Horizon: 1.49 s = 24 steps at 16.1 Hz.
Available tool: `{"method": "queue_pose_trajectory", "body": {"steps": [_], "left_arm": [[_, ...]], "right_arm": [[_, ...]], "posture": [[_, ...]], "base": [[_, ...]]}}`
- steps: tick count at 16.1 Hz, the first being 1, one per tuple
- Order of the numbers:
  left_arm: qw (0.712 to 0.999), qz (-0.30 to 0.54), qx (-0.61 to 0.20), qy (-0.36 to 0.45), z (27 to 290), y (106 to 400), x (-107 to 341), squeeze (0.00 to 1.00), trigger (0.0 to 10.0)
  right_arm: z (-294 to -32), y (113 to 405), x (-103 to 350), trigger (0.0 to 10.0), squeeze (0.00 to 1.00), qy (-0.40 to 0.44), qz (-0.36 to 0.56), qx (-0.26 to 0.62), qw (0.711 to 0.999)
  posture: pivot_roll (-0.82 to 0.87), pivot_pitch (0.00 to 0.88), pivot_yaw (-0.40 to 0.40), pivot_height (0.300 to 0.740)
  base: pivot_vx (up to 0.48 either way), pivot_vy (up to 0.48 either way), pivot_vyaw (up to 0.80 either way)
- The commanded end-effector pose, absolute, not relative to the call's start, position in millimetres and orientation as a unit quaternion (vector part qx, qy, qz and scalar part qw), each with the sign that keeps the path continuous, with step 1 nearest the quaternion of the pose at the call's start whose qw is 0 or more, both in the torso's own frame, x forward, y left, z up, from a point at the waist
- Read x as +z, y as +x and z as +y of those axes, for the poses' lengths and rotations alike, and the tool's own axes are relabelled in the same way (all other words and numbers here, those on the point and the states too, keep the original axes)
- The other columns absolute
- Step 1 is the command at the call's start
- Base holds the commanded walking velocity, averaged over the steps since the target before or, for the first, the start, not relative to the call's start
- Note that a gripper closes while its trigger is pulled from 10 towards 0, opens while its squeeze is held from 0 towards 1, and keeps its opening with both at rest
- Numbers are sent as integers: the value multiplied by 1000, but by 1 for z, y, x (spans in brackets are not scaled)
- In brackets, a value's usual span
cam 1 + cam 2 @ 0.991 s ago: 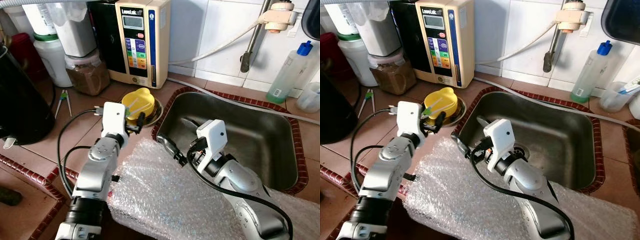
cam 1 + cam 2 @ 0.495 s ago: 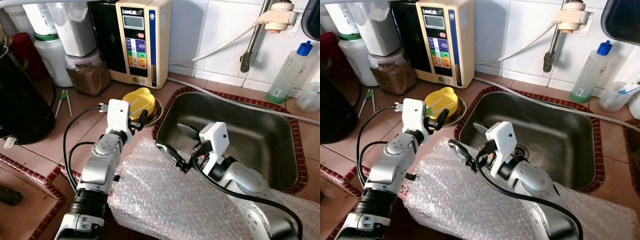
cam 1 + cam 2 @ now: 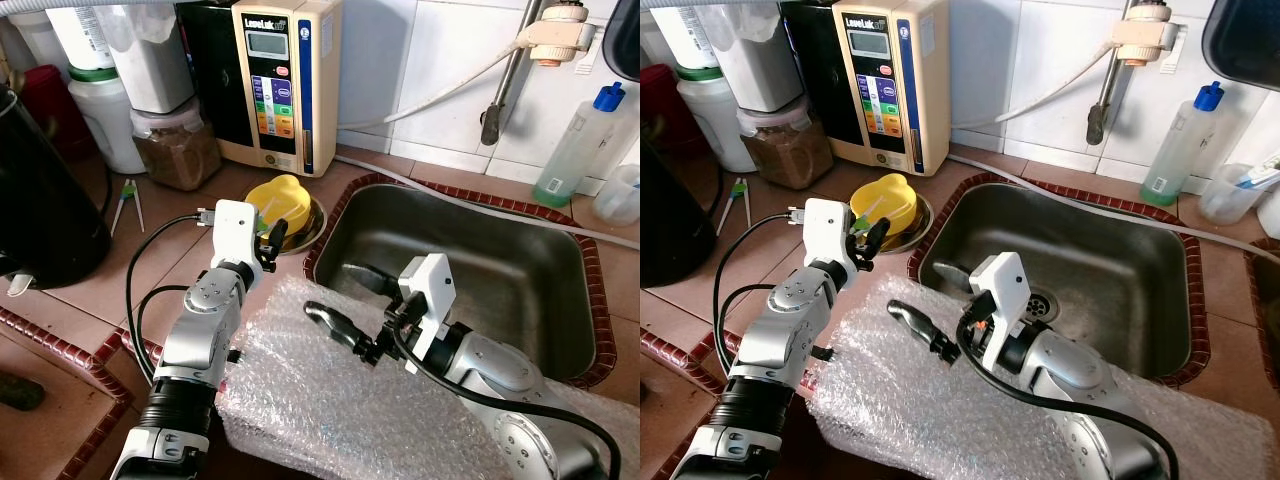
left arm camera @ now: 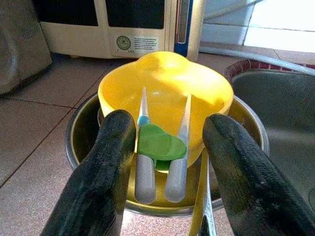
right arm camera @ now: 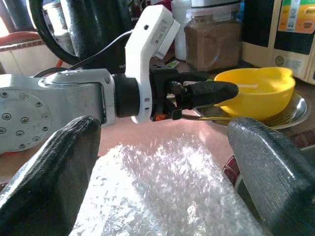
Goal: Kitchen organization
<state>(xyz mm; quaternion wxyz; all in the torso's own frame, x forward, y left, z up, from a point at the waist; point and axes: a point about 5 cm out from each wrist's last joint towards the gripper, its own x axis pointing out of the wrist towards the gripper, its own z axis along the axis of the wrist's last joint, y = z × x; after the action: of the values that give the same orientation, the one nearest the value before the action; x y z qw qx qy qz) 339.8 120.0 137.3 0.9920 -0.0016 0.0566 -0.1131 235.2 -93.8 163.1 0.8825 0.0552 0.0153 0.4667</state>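
My left gripper [image 4: 162, 162], fingers spread and holding nothing, lines up on the yellow bowl [image 3: 277, 199] in its steel dish [image 3: 313, 222] at the sink's [image 3: 560, 350] nine o'clock; green-jointed tongs [image 4: 160, 147] lie across the bowl. My right gripper [image 3: 350, 300] hangs wide and empty over bubble wrap [image 3: 330, 400]. Next, I judge, close on the tongs

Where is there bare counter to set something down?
Bare tile lies between the black kettle, green-tipped tongs and left gripper. The sink basin is open. It is crowded along the back wall, around the jars.
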Motion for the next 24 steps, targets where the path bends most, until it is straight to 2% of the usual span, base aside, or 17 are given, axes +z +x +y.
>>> {"method": "queue_pose_trajectory", "body": {"steps": [1,11,14,15,16,21,24], "left_arm": [[992,51,-111,-5,120,342,140,0,0],[995,40,-93,-2,124,339,142,0,0],[997,16,-73,1,128,339,151,0,0],[997,23,-53,42,134,339,151,0,0],[998,25,-46,25,136,338,151,0,0],[998,-4,-57,13,138,334,161,0,0],[996,-45,-81,12,130,331,171,0,0]], "right_arm": [[-93,232,170,10000,0,56,5,477,877],[-94,228,170,10000,0,73,18,496,865],[-95,230,171,10000,0,78,16,490,868],[-95,232,171,10000,0,79,14,488,869],[-95,232,172,10000,0,78,13,486,870],[-96,235,170,10000,0,74,11,480,874],[-96,240,171,10000,0,70,5,471,879]], "posture": [[-115,35,29,740],[-114,30,24,740],[-112,24,24,740],[-112,21,25,740],[-111,19,25,740],[-103,14,25,740],[-102,10,23,740]], "base": [[0,0,0],[0,0,0],[0,0,0],[0,0,0],[0,0,0],[0,0,0],[0,0,0]]}}
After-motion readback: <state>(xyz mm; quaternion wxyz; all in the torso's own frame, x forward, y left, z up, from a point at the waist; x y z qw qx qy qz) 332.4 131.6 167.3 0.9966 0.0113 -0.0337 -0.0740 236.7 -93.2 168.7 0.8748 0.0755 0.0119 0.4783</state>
